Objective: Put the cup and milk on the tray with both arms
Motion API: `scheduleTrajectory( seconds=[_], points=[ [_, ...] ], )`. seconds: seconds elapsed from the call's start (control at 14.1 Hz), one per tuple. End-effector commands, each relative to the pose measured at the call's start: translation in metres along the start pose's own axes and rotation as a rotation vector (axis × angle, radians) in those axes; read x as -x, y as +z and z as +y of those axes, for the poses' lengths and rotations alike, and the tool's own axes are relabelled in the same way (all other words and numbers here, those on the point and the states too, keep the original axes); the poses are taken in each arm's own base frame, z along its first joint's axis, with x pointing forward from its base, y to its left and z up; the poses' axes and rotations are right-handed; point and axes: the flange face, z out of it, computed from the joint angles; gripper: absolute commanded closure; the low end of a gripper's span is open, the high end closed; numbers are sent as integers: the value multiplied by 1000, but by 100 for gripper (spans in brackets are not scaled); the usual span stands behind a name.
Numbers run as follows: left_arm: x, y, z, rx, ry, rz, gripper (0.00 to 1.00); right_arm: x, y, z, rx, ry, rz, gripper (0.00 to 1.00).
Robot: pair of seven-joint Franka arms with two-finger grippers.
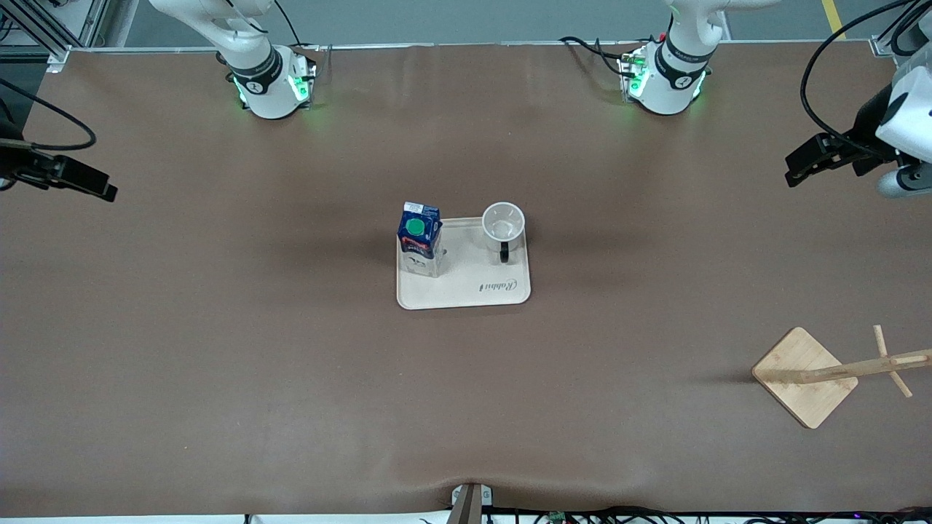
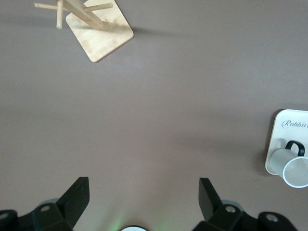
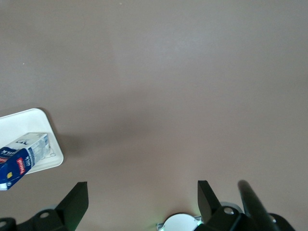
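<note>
1. Already on the tray (image 1: 473, 291), both items: milk (image 1: 419, 240) upright at about 10 o'clock on it as seen from the front camera, cup (image 1: 503, 224) upright at about 1 o'clock, handle toward the front camera. Task likely complete or close to it.
2. Left pincer (image 1: 801, 166) wide open and empty, hanging over bare worktop (image 1: 218, 349) well out at the tray's 3 o'clock. Right pincer (image 1: 95, 185) likewise open and empty, well out at 9 o'clock.
3. Risk one: milk hard against the tray's rim. Tall, narrow and light, so likely to topple off at any nudge to the tray or any low sweep by the right arm.
4. Risk two: cup tight in its corner. Could slide over the shallow rim if the tray gets bumped or lifted unevenly.
5. Risk three: wooden stand (image 1: 804, 377) at about 4 o'clock, on the left arm's side. Could be knocked by a careless low move.
</note>
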Motion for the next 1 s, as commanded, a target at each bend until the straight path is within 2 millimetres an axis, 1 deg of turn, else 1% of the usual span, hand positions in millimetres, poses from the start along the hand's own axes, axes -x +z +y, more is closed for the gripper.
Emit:
scheduleTrajectory(
  seconds=[0.0, 0.07, 0.14, 0.21, 0.36, 0.43, 0.57, 0.64, 0.71, 0.78, 0.92],
  points=[
    [19, 2, 0, 10, 21, 16, 0, 39, 5, 16, 21, -37, 41, 0],
    [18, 4, 0, 10, 20, 16, 0, 39, 4, 28, 21, -55, 36, 0],
    [18, 3, 0, 11, 20, 19, 0, 36, 5, 50, 16, -81, 28, 0],
    [17, 2, 0, 10, 21, 23, 0, 35, 3, 66, -4, -132, 30, 0],
    [19, 0, 2, 10, 24, 23, 0, 39, 0, 67, -14, -165, 21, 0],
    [19, -1, 2, 10, 26, 23, 0, 43, -8, 65, -13, -169, 28, 0],
    [19, -2, 2, 10, 27, 25, 0, 44, -13, 54, 0, -153, 41, 0],
    [18, -4, 2, 11, 34, 28, 0, 44, -12, 54, -7, -77, 34, 0],
    [17, -5, 0, 12, 62, 32, 0, 44, -11, 54, -13, -52, 26, 0],
    [16, -5, -1, 13, 94, 30, 0, 44, -11, 51, -9, -83, 26, 0],
    [17, -6, -1, 11, 90, 23, 0, 45, -10, 51, -11, -93, 25, 0]
  ],
)
